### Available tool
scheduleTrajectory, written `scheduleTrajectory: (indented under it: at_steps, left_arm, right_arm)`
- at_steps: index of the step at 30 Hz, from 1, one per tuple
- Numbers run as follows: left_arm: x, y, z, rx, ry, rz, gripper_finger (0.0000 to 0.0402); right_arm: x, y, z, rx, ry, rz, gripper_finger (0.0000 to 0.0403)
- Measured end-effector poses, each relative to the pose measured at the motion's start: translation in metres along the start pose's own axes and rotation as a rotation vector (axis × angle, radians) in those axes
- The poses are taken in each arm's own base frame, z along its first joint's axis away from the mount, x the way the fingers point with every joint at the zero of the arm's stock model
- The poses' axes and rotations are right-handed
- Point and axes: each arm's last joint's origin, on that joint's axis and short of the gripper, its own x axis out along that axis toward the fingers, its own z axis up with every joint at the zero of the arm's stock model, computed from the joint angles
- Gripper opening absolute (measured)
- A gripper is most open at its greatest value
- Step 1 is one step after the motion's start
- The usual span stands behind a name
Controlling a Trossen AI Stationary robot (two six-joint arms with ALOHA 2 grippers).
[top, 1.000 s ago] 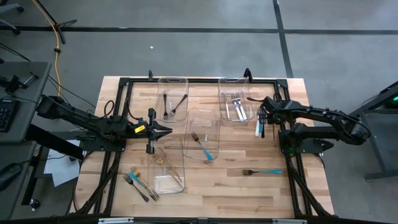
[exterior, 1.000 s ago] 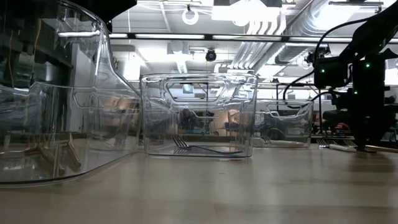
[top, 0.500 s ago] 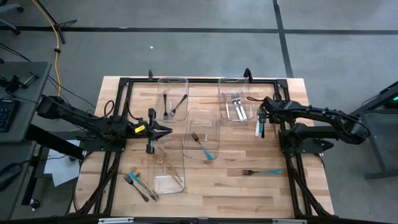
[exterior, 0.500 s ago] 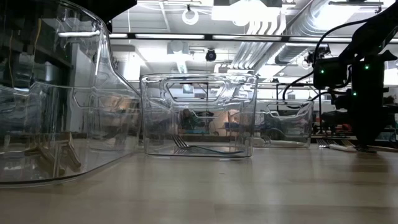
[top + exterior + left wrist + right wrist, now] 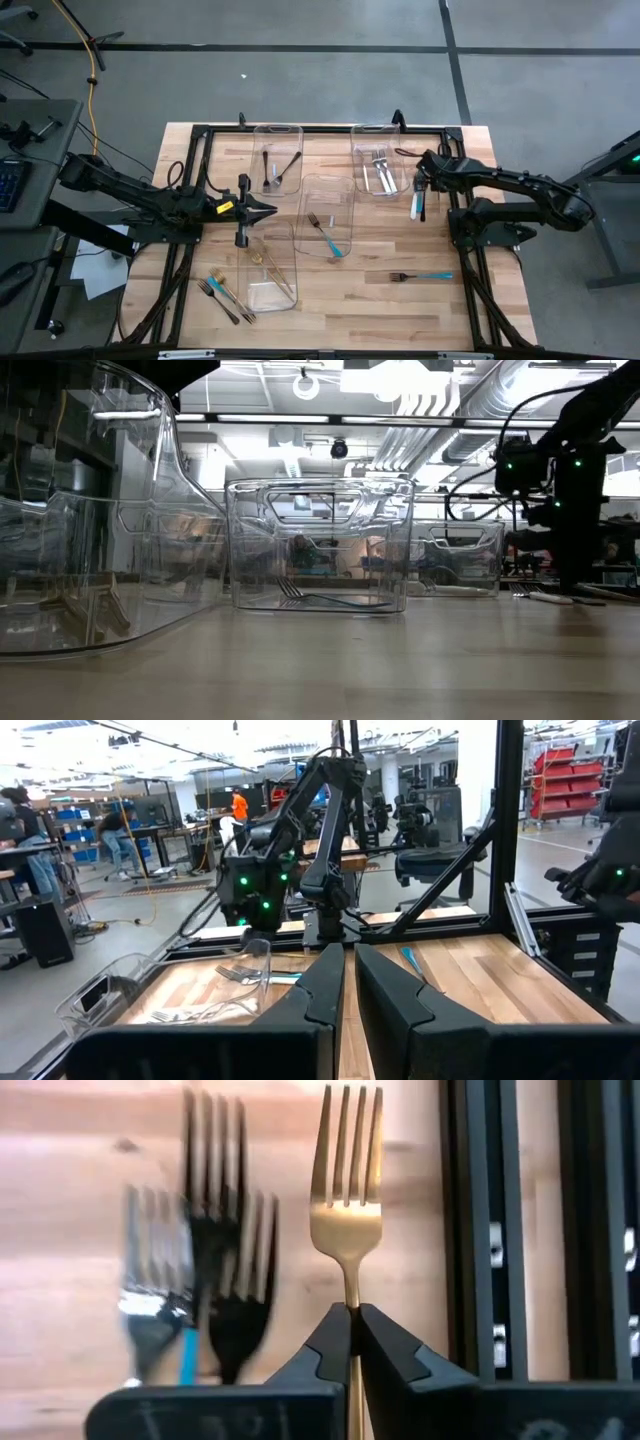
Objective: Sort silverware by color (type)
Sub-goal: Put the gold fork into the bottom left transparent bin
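Note:
My right gripper is shut on a gold fork at the table's right side, beside the far-right bin. A black fork and a teal-handled fork lie on the wood next to it. My left gripper hangs level and shut, holding nothing, between the two left bins. Another teal-handled fork lies near the right front. A few loose forks lie at the near left. My right gripper pinches the gold fork's neck, just below the tines, between its two fingertips. The fingers come steeply from above, one on each side of the slim stem. The tines point away from the wrist. Whether the fork is lifted off the wood I cannot tell.
Several clear bins stand mid-table: far left with black pieces, far right with silver forks, middle with a teal-handled fork, near left with gold pieces. A black frame rail runs close beside the gold fork.
My right wrist has tipped a little over the loose forks at the right, its upper part swinging slightly toward the table's far left. The left arm has kept still.

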Motion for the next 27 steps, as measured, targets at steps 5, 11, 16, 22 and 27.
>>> scheduleTrajectory:
  at_steps: [5,11,16,22,27]
  left_arm:
    - [0.000,0.000,0.000,0.002,0.000,0.001,0.0024]
    - [0.000,0.000,0.000,0.015,0.000,0.001,0.0024]
    - [0.000,0.000,0.000,0.016,0.000,0.001,0.0024]
    - [0.000,0.000,0.000,0.017,0.000,0.001,0.0024]
    - [0.000,0.000,0.000,0.017,0.000,0.001,0.0024]
  right_arm:
    - [-0.018,0.007,0.018,-0.022,-0.080,-0.001,0.0002]
    - [-0.056,0.018,0.046,-0.094,-0.221,0.047,0.0001]
    - [-0.104,0.031,0.059,-0.179,-0.429,0.253,0.0001]
    - [-0.141,0.042,0.039,-0.280,-0.600,0.638,0.0001]
    - [-0.136,0.063,0.002,-0.368,-0.658,0.916,0.0001]
